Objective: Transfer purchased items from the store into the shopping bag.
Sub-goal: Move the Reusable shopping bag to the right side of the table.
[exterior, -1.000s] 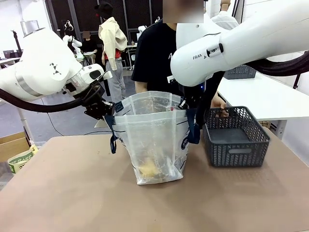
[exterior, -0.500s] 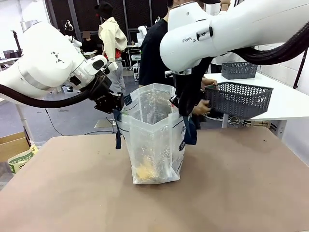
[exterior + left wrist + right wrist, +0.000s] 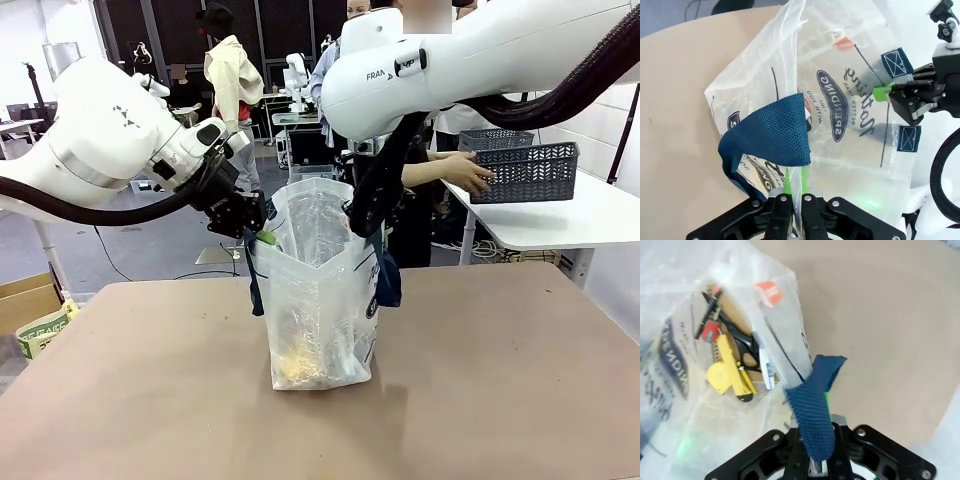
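The shopping bag [image 3: 315, 290], clear plastic with navy straps, stands upright mid-table. My left gripper [image 3: 258, 235] is shut on its left rim, and my right gripper [image 3: 366, 222] is shut on its right rim by the strap. In the left wrist view the gripper [image 3: 794, 184] pinches the bag's [image 3: 850, 115] edge beside a blue strap [image 3: 772, 137]. In the right wrist view the gripper [image 3: 816, 442] clamps the rim under a strap [image 3: 812, 410]. Purchased items lie inside: a yellow piece [image 3: 727, 377], a small red and grey tool, and yellow goods [image 3: 300, 358] at the bottom. A person's hand [image 3: 465, 172] holds a grey basket [image 3: 525, 170] off to the right.
A white side table [image 3: 560, 215] stands at the right behind my brown table [image 3: 500, 400]. Another grey basket [image 3: 495, 137] sits behind the held one. A cardboard box [image 3: 25, 298] is on the floor at the left.
The person lifted the grey basket off my table and carried it right, over the white table. Both grippers drew closer together, narrowing the bag's mouth.
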Robot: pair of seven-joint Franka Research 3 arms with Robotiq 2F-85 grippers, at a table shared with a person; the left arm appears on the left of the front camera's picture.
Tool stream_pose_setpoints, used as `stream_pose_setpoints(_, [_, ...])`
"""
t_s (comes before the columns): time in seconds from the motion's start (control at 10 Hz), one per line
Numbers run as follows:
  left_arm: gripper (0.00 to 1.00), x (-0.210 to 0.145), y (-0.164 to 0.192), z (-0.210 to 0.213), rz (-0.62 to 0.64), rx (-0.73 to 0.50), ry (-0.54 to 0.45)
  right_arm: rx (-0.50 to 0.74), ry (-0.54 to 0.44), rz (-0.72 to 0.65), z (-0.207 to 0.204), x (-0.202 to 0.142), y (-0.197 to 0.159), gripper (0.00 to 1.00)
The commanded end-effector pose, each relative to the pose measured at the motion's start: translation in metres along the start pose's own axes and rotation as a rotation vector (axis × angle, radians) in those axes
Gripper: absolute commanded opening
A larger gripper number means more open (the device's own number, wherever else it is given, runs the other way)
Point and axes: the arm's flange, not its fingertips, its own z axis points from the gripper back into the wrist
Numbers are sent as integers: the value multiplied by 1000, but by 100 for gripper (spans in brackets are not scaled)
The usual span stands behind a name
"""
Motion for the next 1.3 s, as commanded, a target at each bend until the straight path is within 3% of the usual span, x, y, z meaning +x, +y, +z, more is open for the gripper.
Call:
stream_pose_setpoints(0.0, [0, 0, -5, 4, -27, 14, -8, -19, -32, 44, 3, -2, 1, 0])
stream_pose_setpoints(0.2, [0, 0, -2, -1, -7, 3, 2, -4, -3, 10, 0, 0, 2, 0])
stream_pose_setpoints(0.4, [0, 4, -11, -8, -18, -29, -26, 21, 52, -114, -1, 6, 14, 0])
stream_pose_setpoints(0.7, [0, 9, -11, -10, 68, 124, -15, -1, 136, -269, 1, 3, 23, 0])
stream_pose_setpoints(1.2, [0, 5, -6, -9, 52, 89, -16, -24, 104, -247, -3, -1, 16, 0])
